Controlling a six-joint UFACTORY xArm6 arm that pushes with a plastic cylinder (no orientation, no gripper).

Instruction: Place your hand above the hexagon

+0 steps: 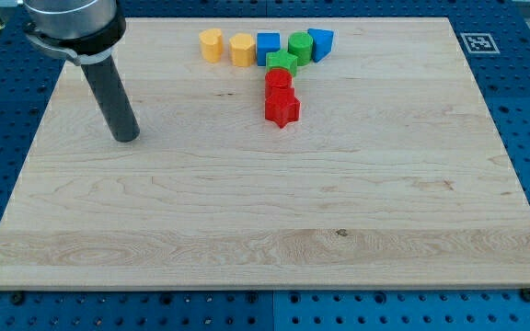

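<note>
My tip [126, 138] rests on the wooden board [247, 230] at the view's left, well away from all the blocks. The blocks cluster at the view's top centre. A yellow block [211, 43] and a yellow hexagon-like block [242, 49] stand side by side. Right of them come a blue cube [267, 46], a green cylinder-like block [300, 46] and a blue block [321, 42]. A green star-like block [282, 63] sits below them. Under it are a red block [279, 82] and a red star [282, 108]. The yellow hexagon lies up and to the right of my tip.
The board lies on a blue perforated table [523, 110]. A black and white marker tag [479, 42] sits off the board's top right corner. The arm's wide dark body [72, 23] hangs over the board's top left corner.
</note>
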